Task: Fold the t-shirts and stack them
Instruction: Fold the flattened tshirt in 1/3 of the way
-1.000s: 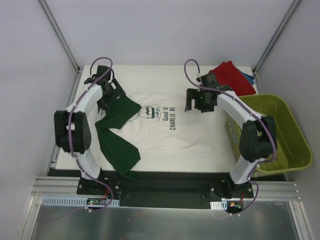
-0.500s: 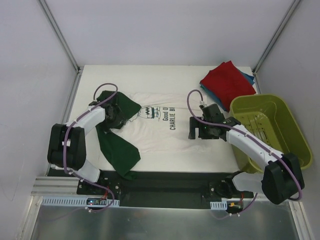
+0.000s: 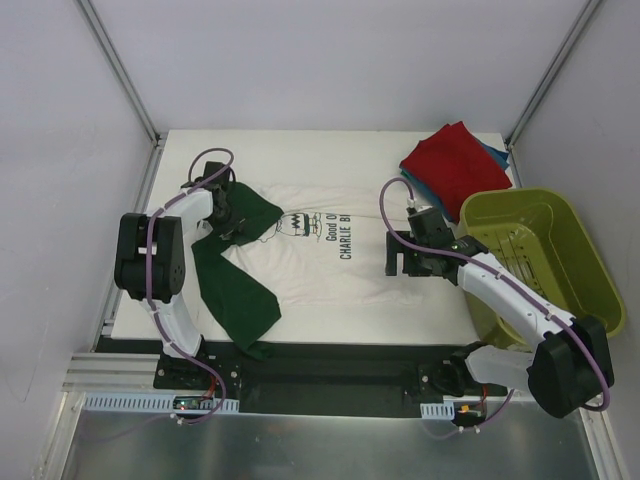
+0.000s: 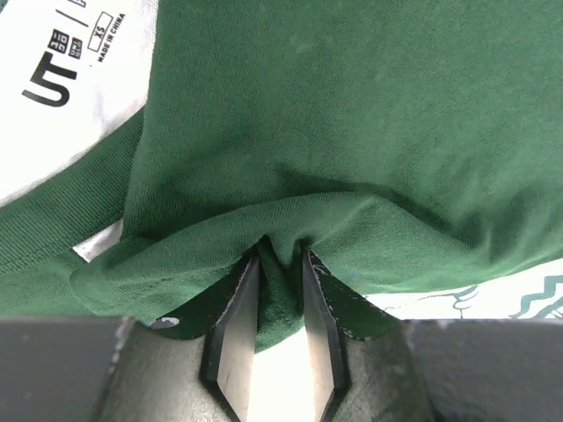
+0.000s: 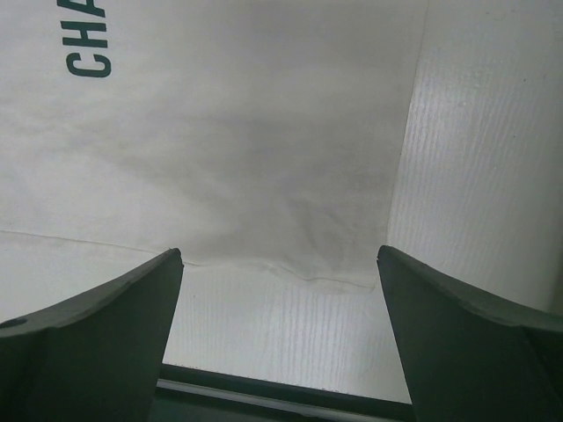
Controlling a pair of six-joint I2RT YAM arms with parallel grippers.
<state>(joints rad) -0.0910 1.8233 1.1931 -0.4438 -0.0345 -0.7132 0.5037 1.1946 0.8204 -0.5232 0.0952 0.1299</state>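
Observation:
A cream-white t-shirt (image 3: 330, 255) with black chest lettering lies flat on the table, its dark green sleeves (image 3: 240, 290) bunched at the left. My left gripper (image 3: 228, 213) sits on the upper green sleeve. In the left wrist view its jaws (image 4: 280, 264) are shut on a pinched fold of green cloth (image 4: 352, 132). My right gripper (image 3: 396, 256) hovers over the shirt's right hem corner. It stands wide open (image 5: 274, 264) with the cream hem (image 5: 264, 176) between its fingers and nothing gripped. A folded red t-shirt (image 3: 455, 163) lies on a teal-blue one (image 3: 498, 154) at the back right.
An olive-green plastic basket (image 3: 590, 270) stands at the right edge of the table, close to my right arm. Bare white table (image 3: 320, 155) lies beyond the shirt. A dark rail (image 5: 290, 391) runs along the near edge below my right gripper.
My left gripper has shut on a fold of the green sleeve. My right gripper has come from the back of the table down to the shirt's right hem, still open.

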